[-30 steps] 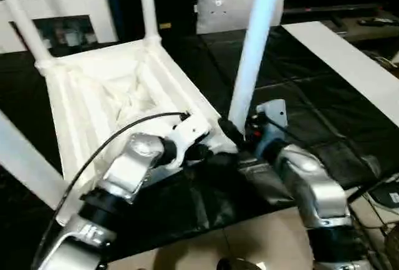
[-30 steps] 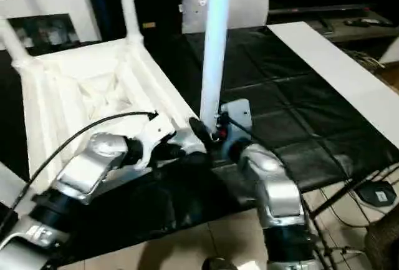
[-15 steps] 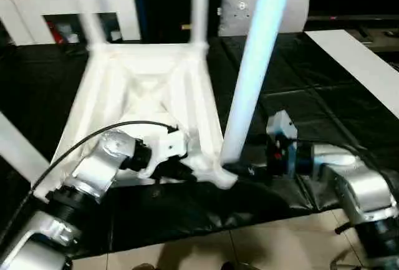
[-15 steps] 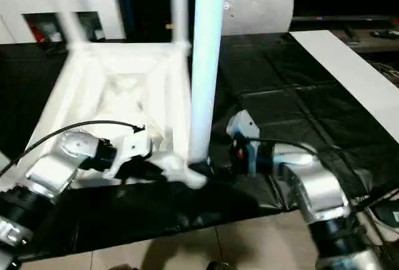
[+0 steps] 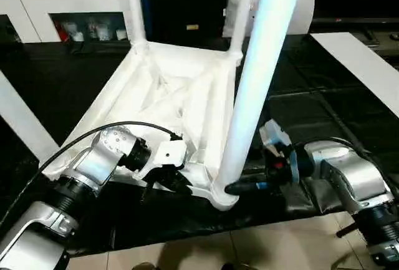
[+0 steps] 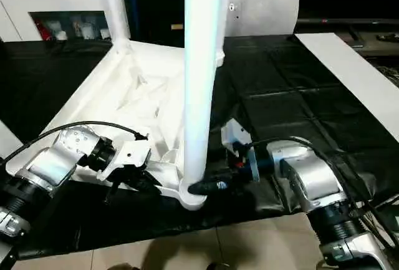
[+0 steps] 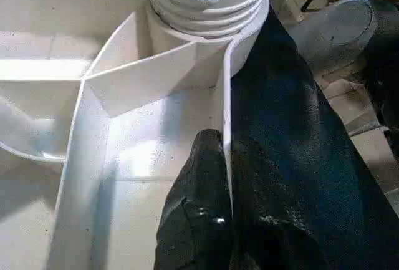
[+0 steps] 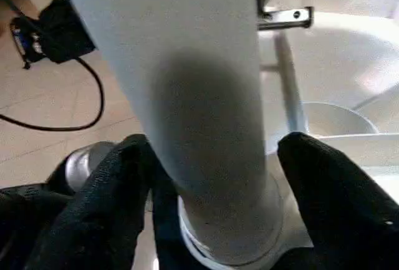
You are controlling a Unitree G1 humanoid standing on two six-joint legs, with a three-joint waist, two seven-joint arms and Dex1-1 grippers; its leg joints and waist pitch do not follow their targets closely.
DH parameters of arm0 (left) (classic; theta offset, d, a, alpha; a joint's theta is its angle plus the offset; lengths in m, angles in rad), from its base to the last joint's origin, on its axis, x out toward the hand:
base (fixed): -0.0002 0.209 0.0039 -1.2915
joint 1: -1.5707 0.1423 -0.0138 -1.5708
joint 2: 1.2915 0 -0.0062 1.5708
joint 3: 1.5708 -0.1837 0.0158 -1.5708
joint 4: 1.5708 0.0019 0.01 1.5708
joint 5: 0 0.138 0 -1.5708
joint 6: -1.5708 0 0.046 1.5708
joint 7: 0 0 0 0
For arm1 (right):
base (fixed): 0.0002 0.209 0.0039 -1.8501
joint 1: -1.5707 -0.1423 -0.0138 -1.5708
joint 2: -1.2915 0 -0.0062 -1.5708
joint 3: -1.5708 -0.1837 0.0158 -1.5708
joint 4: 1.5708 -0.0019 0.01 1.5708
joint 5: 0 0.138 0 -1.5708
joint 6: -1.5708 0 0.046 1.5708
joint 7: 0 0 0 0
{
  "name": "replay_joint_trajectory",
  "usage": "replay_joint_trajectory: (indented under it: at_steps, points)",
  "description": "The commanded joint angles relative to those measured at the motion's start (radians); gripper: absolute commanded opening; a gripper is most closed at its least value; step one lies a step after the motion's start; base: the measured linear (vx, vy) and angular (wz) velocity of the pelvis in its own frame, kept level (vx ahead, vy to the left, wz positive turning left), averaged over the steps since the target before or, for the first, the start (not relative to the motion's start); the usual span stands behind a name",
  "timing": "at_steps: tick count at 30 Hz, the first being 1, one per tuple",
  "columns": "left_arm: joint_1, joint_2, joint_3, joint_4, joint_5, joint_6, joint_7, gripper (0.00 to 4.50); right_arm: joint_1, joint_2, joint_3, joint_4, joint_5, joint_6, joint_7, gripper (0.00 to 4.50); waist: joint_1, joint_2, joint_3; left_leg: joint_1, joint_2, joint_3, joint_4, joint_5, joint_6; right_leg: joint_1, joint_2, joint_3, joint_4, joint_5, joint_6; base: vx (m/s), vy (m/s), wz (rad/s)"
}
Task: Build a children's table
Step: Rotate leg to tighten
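The children's table lies upside down: its white tabletop point(image 5: 168, 89) is on the black mat with legs standing up from its corner sockets. The near leg point(image 5: 255, 89) rises from the front corner socket point(image 5: 221, 196). Other legs point(image 5: 133, 8) stand at the far corners. My left gripper point(image 5: 176, 183) is shut on the tabletop's raised rim point(image 7: 225, 108), one finger point(image 7: 199, 207) on each side of the thin wall. My right gripper point(image 5: 240, 188) is open around the near leg's base, with fingers point(image 8: 118, 195) on either side. One touches the leg point(image 8: 206, 95) and the other stands a sliver off.
A grey-white pillow-like bag point(image 5: 299, 8) stands behind the table and a flat white board strip point(image 5: 361, 64) lies at the right. A white shelf unit point(image 5: 62, 8) is at the back left. The black mat point(image 5: 312, 108) ends at tiled floor point(image 5: 249, 251) just in front.
The whole view has shifted and the tabletop now sits turned in it. My right forearm has swung sideways by the leg's base. The left gripper has stayed on the rim.
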Motion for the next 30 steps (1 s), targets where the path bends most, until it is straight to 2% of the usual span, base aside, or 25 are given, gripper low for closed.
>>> replay_joint_trajectory:
  at_steps: [1,8,9,13,18,21,23,24,25,26,27,28,29,30]
  points:
    - [-0.033,-0.013,-0.022,-0.006,0.001,-0.025,-0.042,0.00,-0.011,-0.013,0.010,0.006,0.006,0.003,0.027,3.11,-0.005,-0.004,-0.071,0.005,0.026,0.003,-0.069,-0.167,0.059,0.062,-0.051,0.053,-0.057,-0.311,-0.197,0.000,0.000,0.00]
    - [-0.035,-0.015,-0.020,0.012,0.000,-0.040,-0.037,0.00,-0.017,-0.008,0.023,0.008,0.016,0.008,0.043,2.62,-0.005,-0.005,-0.071,0.006,0.026,0.003,-0.069,-0.166,0.056,0.061,-0.051,0.052,-0.058,-0.323,-0.196,0.000,0.000,0.00]
    - [-0.034,-0.015,-0.019,0.013,0.000,-0.040,-0.037,0.00,-0.016,-0.007,0.022,0.007,0.017,0.010,0.043,2.42,-0.004,-0.003,-0.070,0.006,0.026,0.003,-0.069,-0.161,0.057,0.060,-0.050,0.053,-0.057,-0.311,-0.200,0.000,0.000,0.00]
    - [-0.032,-0.016,-0.017,0.017,-0.001,-0.040,-0.039,0.00,-0.010,0.000,0.018,0.002,0.022,0.022,0.040,2.18,-0.003,-0.006,-0.072,0.006,0.026,0.004,-0.068,-0.154,0.060,0.061,-0.049,0.053,-0.055,-0.295,-0.204,0.000,0.000,0.00]
    - [-0.026,-0.032,0.009,0.001,-0.017,0.039,0.005,0.00,0.013,0.040,-0.020,-0.049,0.076,0.105,-0.036,2.08,-0.004,-0.006,-0.070,0.006,0.026,0.004,-0.070,-0.157,0.054,0.062,-0.050,0.053,-0.057,-0.314,-0.197,0.000,0.000,0.00]
    - [-0.021,-0.066,0.037,-0.024,-0.028,0.120,0.079,0.00,0.044,0.083,-0.038,-0.098,0.073,0.131,-0.142,2.07,-0.006,-0.005,-0.065,0.009,0.023,0.002,-0.072,-0.198,0.037,0.058,-0.051,0.052,-0.067,-0.396,-0.170,0.000,0.000,0.00]
    - [-0.022,-0.120,0.065,-0.052,-0.014,0.218,0.203,0.00,0.069,0.162,-0.047,-0.110,-0.008,0.130,-0.339,2.07,-0.015,-0.010,-0.059,0.008,0.018,0.000,-0.073,-0.236,0.014,0.055,-0.050,0.047,-0.081,-0.513,-0.121,0.000,0.000,0.00]
    - [-0.023,-0.130,0.070,-0.054,-0.012,0.231,0.226,0.00,0.072,0.176,-0.052,-0.111,-0.017,0.135,-0.371,2.07,-0.017,-0.010,-0.058,0.009,0.016,-0.002,-0.073,-0.242,0.005,0.054,-0.049,0.044,-0.083,-0.547,-0.105,-0.054,-0.006,-0.07]
    - [-0.024,-0.161,0.084,-0.065,-0.008,0.269,0.283,0.00,0.076,0.221,-0.066,-0.112,-0.039,0.156,-0.462,2.05,-0.025,-0.008,-0.057,0.008,0.010,-0.006,-0.071,-0.255,-0.003,0.053,-0.052,0.037,-0.093,-0.610,-0.074,0.000,0.000,0.00]
    - [-0.023,-0.172,0.089,-0.071,-0.008,0.286,0.299,0.00,0.078,0.236,-0.072,-0.115,-0.046,0.166,-0.495,2.04,-0.039,-0.010,-0.056,0.001,0.007,-0.009,-0.071,-0.263,-0.008,0.056,-0.049,0.030,-0.099,-0.646,-0.048,-0.054,0.006,-0.10]
    - [-0.022,-0.182,0.093,-0.074,-0.007,0.296,0.314,0.00,0.078,0.248,-0.074,-0.115,-0.054,0.168,-0.517,2.04,-0.044,-0.009,-0.057,0.000,0.006,-0.012,-0.070,-0.271,-0.009,0.058,-0.050,0.024,-0.104,-0.665,-0.035,0.000,0.000,0.00]
    - [-0.021,-0.219,0.106,-0.086,0.000,0.335,0.373,0.00,0.078,0.294,-0.086,-0.111,-0.082,0.182,-0.609,2.01,-0.058,-0.011,-0.057,-0.005,0.004,-0.013,-0.069,-0.276,-0.008,0.060,-0.049,0.019,-0.109,-0.677,-0.017,0.000,0.000,0.00]
    - [-0.024,-0.263,0.123,-0.089,0.008,0.370,0.443,0.00,0.071,0.353,-0.107,-0.096,-0.118,0.197,-0.728,2.01,-0.069,-0.011,-0.058,-0.006,0.001,-0.016,-0.066,-0.288,-0.004,0.057,-0.049,0.013,-0.117,-0.689,-0.008,0.000,0.000,0.00]
    - [-0.024,-0.270,0.125,-0.090,0.009,0.374,0.453,0.00,0.070,0.361,-0.110,-0.094,-0.123,0.199,-0.745,2.00,-0.080,-0.007,-0.057,0.001,-0.002,-0.014,-0.061,-0.297,-0.002,0.047,-0.048,0.010,-0.123,-0.693,-0.012,0.000,0.000,0.00]
